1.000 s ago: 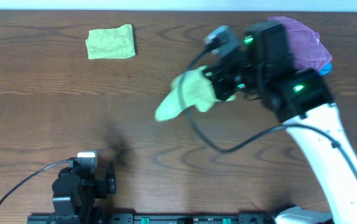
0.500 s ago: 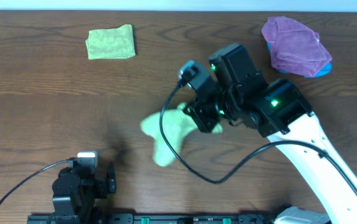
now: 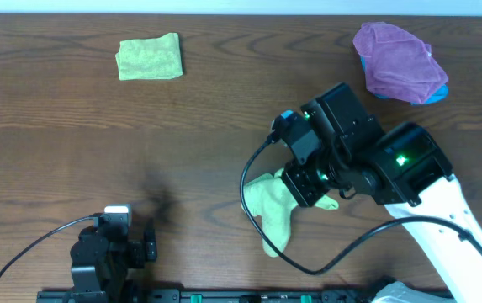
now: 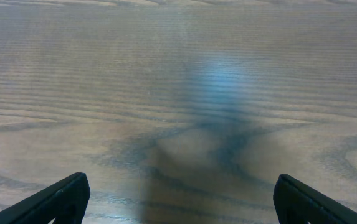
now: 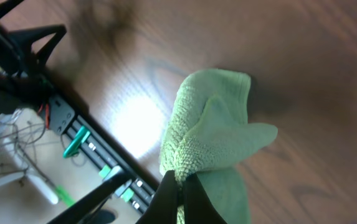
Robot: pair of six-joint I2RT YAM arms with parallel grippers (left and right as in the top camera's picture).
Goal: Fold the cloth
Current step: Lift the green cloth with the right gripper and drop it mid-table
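Observation:
The cloth [image 3: 270, 212] is a lime-green terry piece hanging bunched from my right gripper [image 3: 301, 188] over the front middle of the table, its lower end trailing toward the front edge. In the right wrist view the cloth [image 5: 212, 130] drapes in folds, and my right gripper [image 5: 181, 186] is shut on a pinch of its edge. No tag shows. My left gripper [image 4: 181, 208] is open over bare wood, with only its two dark fingertips [image 4: 63, 198] at the bottom corners. In the overhead view the left arm [image 3: 106, 248] sits low at the front left.
A paler green folded cloth [image 3: 149, 57] lies at the back left. A purple cloth [image 3: 396, 61] is heaped at the back right on something blue [image 3: 439, 91]. A black rail [image 3: 224, 296] runs along the front table edge, with cables near the left arm.
My right arm has swung from the back right toward the front middle, carrying the green cloth with it. The purple cloth is now uncovered. The left arm has not moved.

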